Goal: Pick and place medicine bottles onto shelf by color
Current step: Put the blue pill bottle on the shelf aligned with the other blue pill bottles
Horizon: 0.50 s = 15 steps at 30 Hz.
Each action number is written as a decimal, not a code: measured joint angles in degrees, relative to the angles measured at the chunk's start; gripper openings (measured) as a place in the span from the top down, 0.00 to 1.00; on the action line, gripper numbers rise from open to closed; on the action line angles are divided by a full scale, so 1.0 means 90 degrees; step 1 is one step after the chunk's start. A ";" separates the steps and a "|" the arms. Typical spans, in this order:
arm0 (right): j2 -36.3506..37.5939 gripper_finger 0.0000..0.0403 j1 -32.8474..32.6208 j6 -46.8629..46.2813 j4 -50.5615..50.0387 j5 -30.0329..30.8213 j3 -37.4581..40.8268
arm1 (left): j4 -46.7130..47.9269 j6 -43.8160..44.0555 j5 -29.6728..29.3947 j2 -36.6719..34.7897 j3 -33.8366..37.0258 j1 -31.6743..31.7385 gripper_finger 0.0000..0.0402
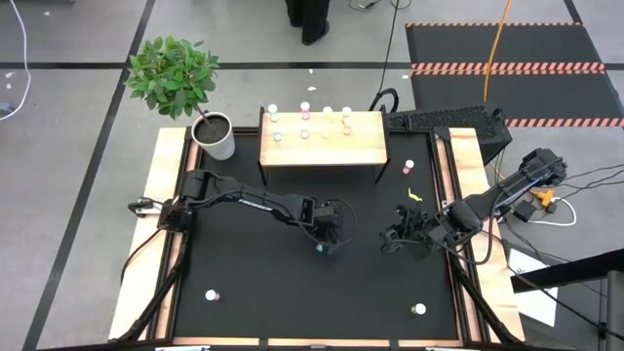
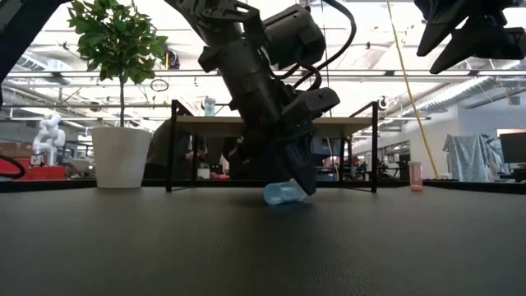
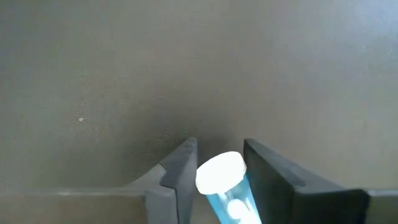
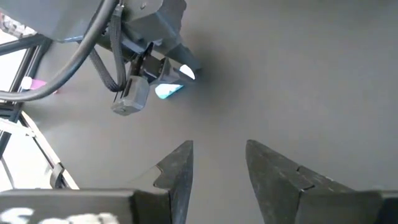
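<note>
At the far left of the table a white pot holds a leafy plant; in the low view the pot stands on the black mat and the plant's top is cut off by the picture's upper edge. Near the front left of the mat lies a small white-capped bottle, too small to tell its body colour.

The left arm reaches from the table's left edge toward the middle. The left gripper is down at the mat, its fingers standing on either side of a teal-blue bottle. The bottle lies tilted, white cap away from the wrist; its lower part is cut off by the wrist picture's edge. In the low view the bottle touches the mat and the gripper hides its upper end. The fingers are close on both sides, but whether they actually press the bottle cannot be told.

Behind it stands the wooden shelf, with several tiny bottles on its top and along its far edge; their colours are mostly too faint to name.

To the right, the right gripper hangs above the mat, its fingers spread apart with nothing between them. A pink bottle stands beside the shelf's right end, and a pale green bottle sits near the front right.
</note>
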<state>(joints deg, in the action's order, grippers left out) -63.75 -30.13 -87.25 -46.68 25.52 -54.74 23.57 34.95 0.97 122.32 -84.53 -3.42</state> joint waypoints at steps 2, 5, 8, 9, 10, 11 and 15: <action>0.0000 0.65 0.0000 0.0069 0.0000 0.0005 0.0000 | -0.0003 0.0017 0.0002 0.0000 0.0000 0.0018 0.70; 0.0000 0.65 0.0000 0.0162 -0.0014 0.0005 0.0000 | -0.0002 0.0153 0.0105 0.0000 0.0000 0.0064 0.72; 0.0006 0.65 0.0000 0.0164 -0.0050 0.0005 0.0000 | -0.0002 0.0197 0.0270 0.0000 0.0000 0.0110 0.72; 0.0009 0.65 0.0000 0.0164 -0.0062 0.0005 0.0000 | 0.0007 0.0248 0.0290 -0.0013 0.0000 0.0128 0.72; 0.0010 0.65 0.0000 0.0164 -0.0068 0.0009 0.0000 | 0.0029 0.0291 0.0300 -0.0034 0.0000 0.0147 0.72; 0.0010 0.65 0.0000 0.0164 -0.0078 0.0010 0.0000 | 0.0039 0.0305 0.0355 -0.0042 0.0000 0.0166 0.72; 0.0015 0.65 0.0000 0.0217 -0.0090 0.0010 0.0000 | -0.0028 0.0318 0.0442 -0.0325 -0.0009 0.0222 0.74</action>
<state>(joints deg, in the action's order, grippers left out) -63.61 -30.13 -85.30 -47.48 25.61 -54.74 23.31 37.81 4.95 119.39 -84.61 -1.42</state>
